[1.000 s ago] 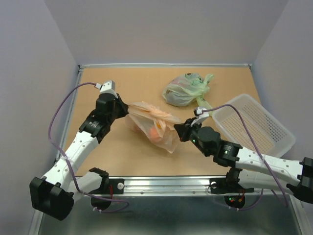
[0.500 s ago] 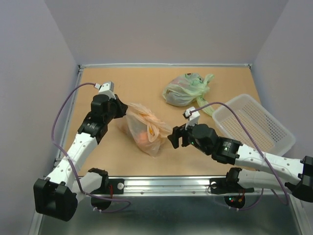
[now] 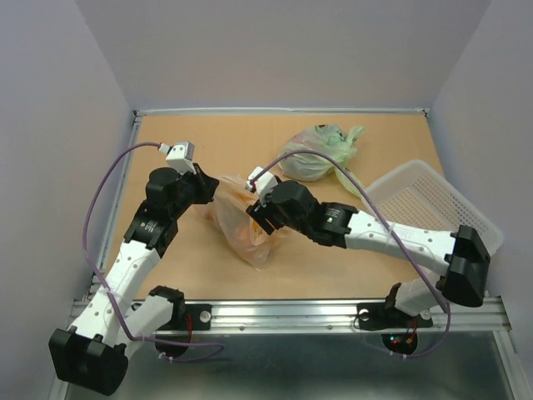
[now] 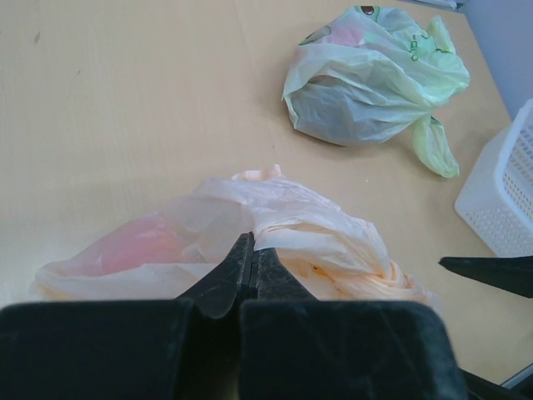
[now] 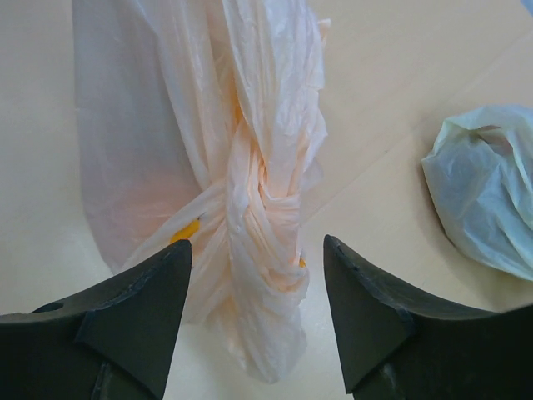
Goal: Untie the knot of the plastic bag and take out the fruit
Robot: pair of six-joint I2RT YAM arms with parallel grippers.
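The peach-orange plastic bag (image 3: 239, 229) lies on the table's left half, with an orange fruit (image 3: 242, 239) showing dimly through its film. My left gripper (image 3: 209, 188) is shut on a fold of the bag (image 4: 208, 225) at its far-left upper edge; in its wrist view the tips (image 4: 250, 243) meet on the plastic. The knot (image 5: 265, 208), a twisted rope of handles, hangs between the spread fingers of my right gripper (image 5: 258, 243). That gripper (image 3: 255, 213) is open over the bag's right side and touches nothing.
A pale green tied bag (image 3: 317, 153) lies at the back centre, right of the peach bag. A white perforated basket (image 3: 437, 212) stands at the right edge. The right forearm (image 3: 375, 237) stretches across the table's middle. Grey walls close in three sides.
My right gripper opened, letting go of the bag's right end, and swung left to straddle the knot. The left arm drew back slightly with the bag, which now hangs more bunched.
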